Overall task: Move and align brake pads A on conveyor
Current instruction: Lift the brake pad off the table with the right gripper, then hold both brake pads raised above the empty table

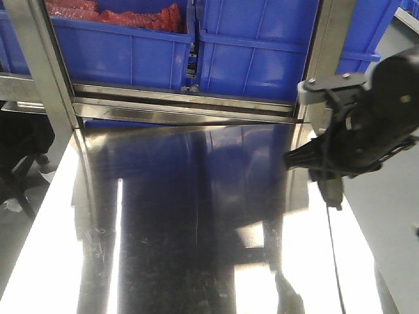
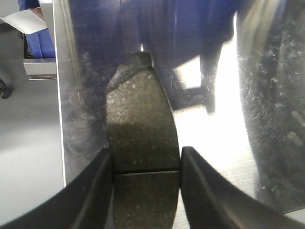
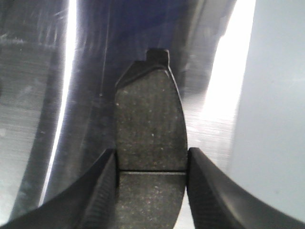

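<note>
Each wrist view shows one brake pad, dark grey and speckled, with a centre groove and a black tab at its far end. My left gripper is shut on one brake pad, its black fingers pressing both long edges at the groove, above the shiny steel table. My right gripper is shut the same way on another brake pad. A dark speckled surface at the right of the left wrist view is part of the steel table top. The front view shows the pad in my right gripper.
In the front view, blue bins, one holding red parts, sit on a shelf behind the steel table. A metal upright stands at the left. My right arm hangs over the table's right edge. Grey floor lies beyond.
</note>
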